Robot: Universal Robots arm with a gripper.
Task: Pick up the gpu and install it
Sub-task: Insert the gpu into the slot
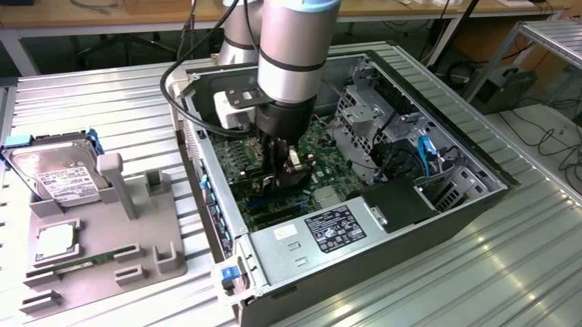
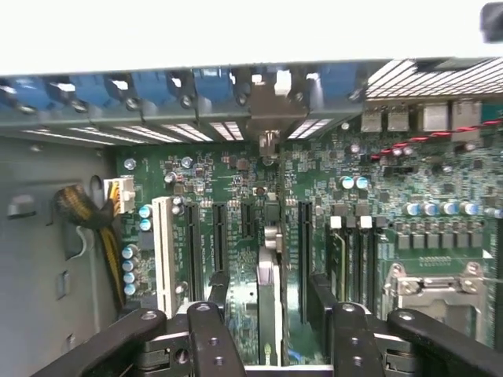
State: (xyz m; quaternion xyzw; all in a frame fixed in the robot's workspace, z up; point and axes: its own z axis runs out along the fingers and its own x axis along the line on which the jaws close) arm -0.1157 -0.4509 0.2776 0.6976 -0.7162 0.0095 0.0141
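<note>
Ribbed metal tabletop (image 1: 109, 102) carries an open computer case (image 1: 473, 170) lying on its side, motherboard (image 2: 440, 196) exposed. Seen edge-on, the gpu (image 2: 269, 290) stands upright on that board directly between the gripper (image 2: 267, 302) fingers, its silvery bracket (image 2: 271, 110) reaching the rear slot wall ahead of the tool. Both fingers (image 2: 216, 294) stand spread apart on either side of the card, clear of it, holding nothing. Away from the tool, toward the exterior view's left, a grey fixture tray (image 1: 136, 245) holds a hard drive (image 1: 54, 174).
</note>
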